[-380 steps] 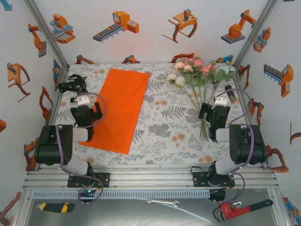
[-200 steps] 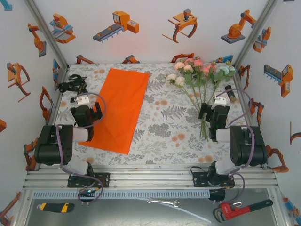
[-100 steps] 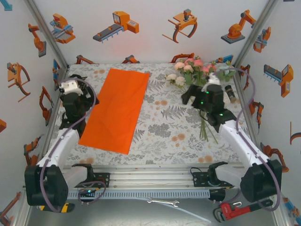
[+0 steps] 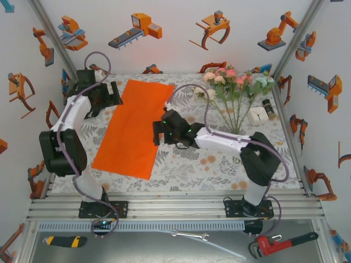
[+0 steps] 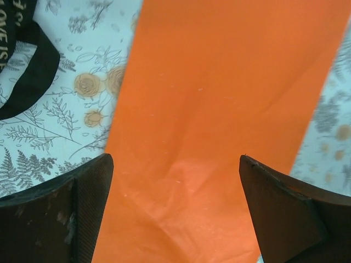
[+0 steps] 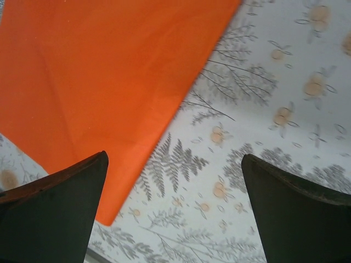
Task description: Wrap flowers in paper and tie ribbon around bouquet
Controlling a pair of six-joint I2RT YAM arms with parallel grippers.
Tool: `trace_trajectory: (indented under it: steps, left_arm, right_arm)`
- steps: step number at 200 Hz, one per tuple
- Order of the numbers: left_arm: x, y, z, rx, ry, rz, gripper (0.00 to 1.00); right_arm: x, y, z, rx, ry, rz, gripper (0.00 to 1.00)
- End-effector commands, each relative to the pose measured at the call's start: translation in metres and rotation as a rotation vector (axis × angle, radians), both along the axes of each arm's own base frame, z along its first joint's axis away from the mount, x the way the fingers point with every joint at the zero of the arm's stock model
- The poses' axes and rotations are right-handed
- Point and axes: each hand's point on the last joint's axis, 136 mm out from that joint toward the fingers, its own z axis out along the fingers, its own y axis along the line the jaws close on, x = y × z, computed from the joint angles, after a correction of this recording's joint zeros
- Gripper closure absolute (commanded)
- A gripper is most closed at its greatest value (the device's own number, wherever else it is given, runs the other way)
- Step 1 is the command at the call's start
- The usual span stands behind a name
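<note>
Both claws wide and empty over a flower-print cloth in a sticker-walled cell

The left claw [image 4: 108, 94] [image 5: 175, 160] hangs with jaws spread, holding nothing, above the paper [image 4: 137, 126] near its far left edge; the black ribbon [image 5: 46, 60] lies curled on the cloth [image 4: 192, 159] just off that claw's left finger; the right claw [image 4: 159, 132] [image 6: 175, 158], jaws slightly wider and empty, sits over the paper's right edge, orange under its left finger and grey fern print under its right; the flowers [image 4: 233, 82] lie well to the right of the right claw, blooms toward the far wall; white walls [image 4: 175, 49] carry orange robot stickers; past the near rail [image 4: 175, 208] lie a red wrench [image 4: 282, 243] and a yellow knife [image 4: 64, 240]
</note>
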Motion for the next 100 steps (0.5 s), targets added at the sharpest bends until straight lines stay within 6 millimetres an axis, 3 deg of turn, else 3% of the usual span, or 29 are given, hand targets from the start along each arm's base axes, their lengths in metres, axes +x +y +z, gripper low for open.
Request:
trace_trajectory:
  steps: [1, 24, 44, 65, 100]
  left_arm:
    - [-0.017, 0.005, -0.037, 0.064, 0.174, -0.077, 0.15]
    - [-0.006, 0.013, -0.061, 0.094, 0.215, -0.089, 0.22]
    - [-0.004, 0.010, -0.077, 0.079, 0.263, -0.112, 0.25]
    - [-0.006, 0.010, -0.091, 0.071, 0.305, -0.107, 0.27]
    - [-0.004, 0.025, -0.113, 0.148, 0.343, -0.062, 0.26]
  right_arm:
    - [0.016, 0.019, -0.003, -0.020, -0.067, -0.012, 0.01]
    - [0.020, 0.037, -0.022, -0.057, -0.076, 0.008, 0.02]
    - [0.019, 0.041, -0.033, -0.082, -0.080, -0.013, 0.05]
    - [0.016, 0.042, -0.042, -0.082, -0.071, -0.029, 0.13]
    - [0.011, 0.048, -0.054, -0.069, -0.042, -0.001, 0.25]
